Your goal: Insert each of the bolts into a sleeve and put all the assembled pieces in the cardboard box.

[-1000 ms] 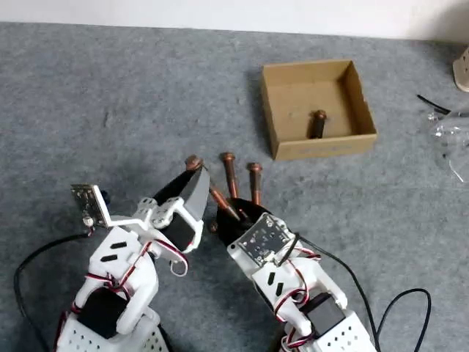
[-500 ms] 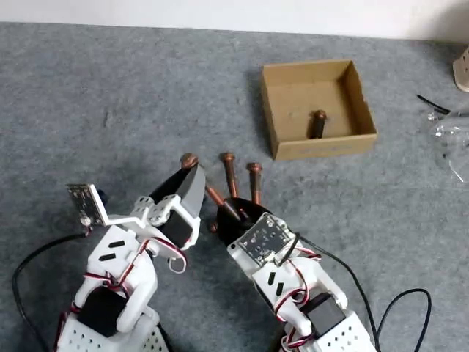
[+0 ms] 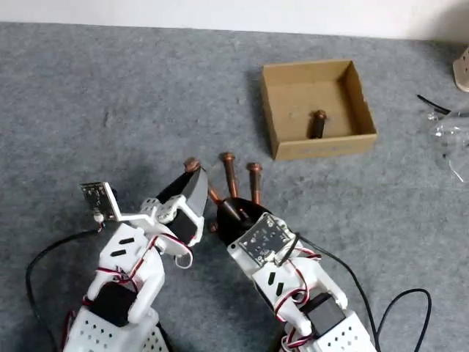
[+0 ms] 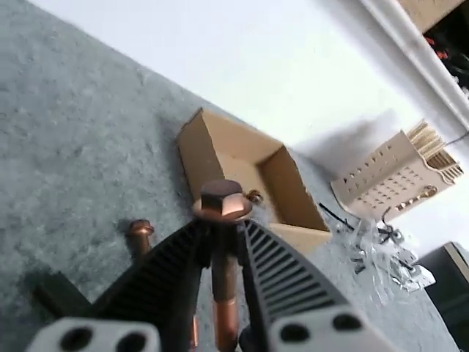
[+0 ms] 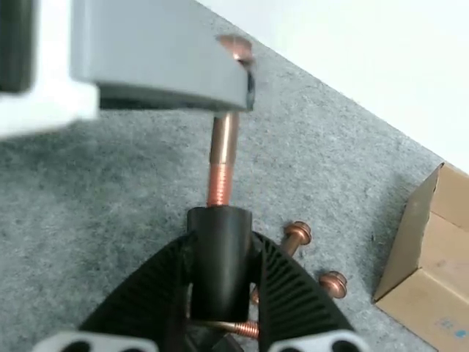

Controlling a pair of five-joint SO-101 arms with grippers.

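Note:
My left gripper [image 3: 194, 182] [image 4: 220, 229] is shut on a copper bolt [image 4: 223, 290], whose hex head [image 3: 192, 164] sticks out past the fingers. My right gripper [image 3: 224, 213] [image 5: 219, 246] is shut on a black sleeve [image 5: 218, 257]. The held bolt [image 5: 222, 158] points at the sleeve, and its threaded tip meets the sleeve's mouth. Two loose bolts [image 3: 229, 173] [image 3: 254, 180] lie on the carpet just beyond both grippers. The open cardboard box [image 3: 286, 150] sits further back to the right and holds one assembled piece [image 3: 319, 123].
Grey carpet covers the table. Clear plastic bits and black wires [image 3: 447, 125] lie at the right edge beyond the box, next to a pale slotted holder [image 4: 388, 180]. Black cables [image 3: 388, 304] trail from the arm bases near the front edge.
My left arm has shifted slightly to the right, and the bolt head dipped back a little. The right arm and the sleeve have stayed still.

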